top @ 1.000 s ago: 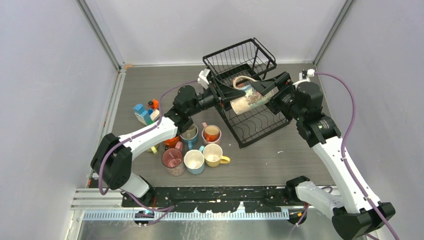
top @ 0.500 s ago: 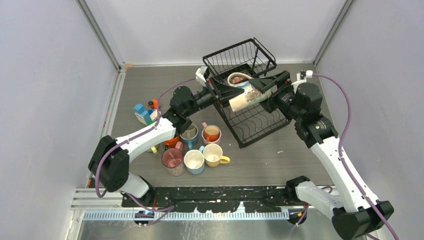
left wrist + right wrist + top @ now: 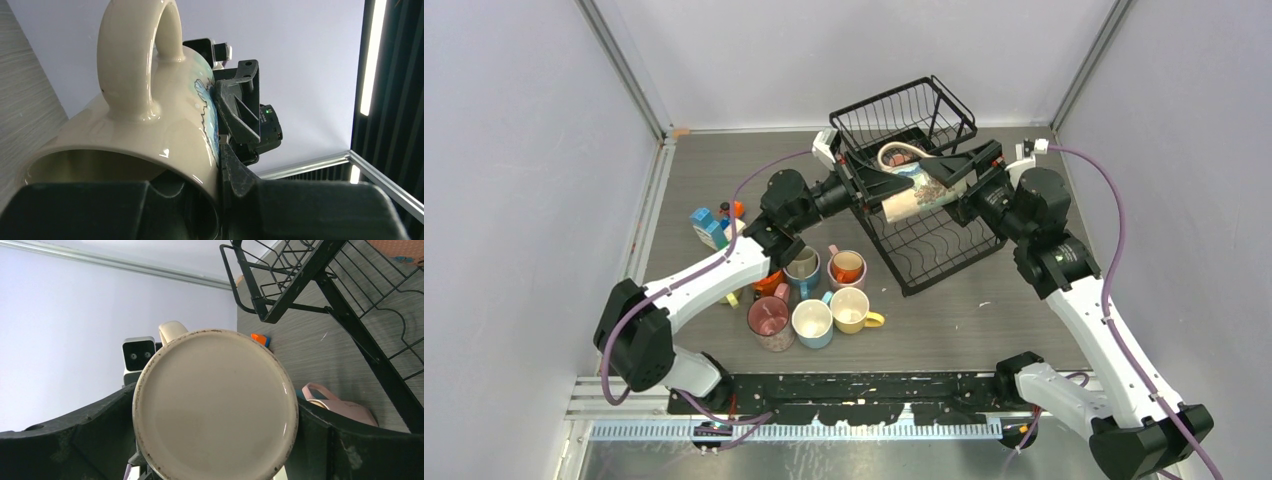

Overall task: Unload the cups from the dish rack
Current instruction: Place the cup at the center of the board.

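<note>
The mug (image 3: pixel 921 193) hangs on its side in mid-air between the two grippers, above the rack (image 3: pixel 946 252), handle turned up. The left gripper (image 3: pixel 882 190) is clamped on the mug's rim, one finger inside the mouth and the other against the outer wall. From the opposite side, the right gripper (image 3: pixel 940 184) has its jaws spread wide on either side of the mug's base. The flat bottom faces straight back at its wrist. I can't tell from here whether those fingers press on the mug or only flank it. Below and behind the left gripper, toward its arm, a cluster of cups (image 3: pixel 812 322) stands on the surface (image 3: pixel 984 320). Some small coloured blocks (image 3: pixel 714 225) lie off to that arm's outer side.
</note>
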{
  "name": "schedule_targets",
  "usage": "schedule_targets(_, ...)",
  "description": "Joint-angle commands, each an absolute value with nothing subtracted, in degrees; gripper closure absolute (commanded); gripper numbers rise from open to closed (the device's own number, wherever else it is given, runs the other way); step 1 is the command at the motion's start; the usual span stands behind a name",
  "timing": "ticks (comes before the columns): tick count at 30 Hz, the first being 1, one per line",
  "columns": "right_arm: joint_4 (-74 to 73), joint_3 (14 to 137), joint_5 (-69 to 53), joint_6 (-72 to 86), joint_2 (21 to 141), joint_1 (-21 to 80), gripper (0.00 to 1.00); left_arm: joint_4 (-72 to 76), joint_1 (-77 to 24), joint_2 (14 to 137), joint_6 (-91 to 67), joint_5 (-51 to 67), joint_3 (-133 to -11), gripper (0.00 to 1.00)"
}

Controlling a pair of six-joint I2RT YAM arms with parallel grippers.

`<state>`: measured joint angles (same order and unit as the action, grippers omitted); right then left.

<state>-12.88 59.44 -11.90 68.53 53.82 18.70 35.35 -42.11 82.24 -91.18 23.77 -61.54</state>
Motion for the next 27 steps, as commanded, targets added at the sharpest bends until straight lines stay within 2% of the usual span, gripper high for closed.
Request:
schedule_targets(1, -5.52, 60.12, -11.34, 65.83, 52.28, 18.63, 0.00, 35.80, -42.36, 78.33, -87.31, 22.54, -64.32, 1.00)
schedule_targets(27, 2.87, 58.10, -8.69, 70.88, 49.99, 18.61, 0.00, 32.54, -39.01, 69.97, -84.04, 16.30, -60.81, 1.00)
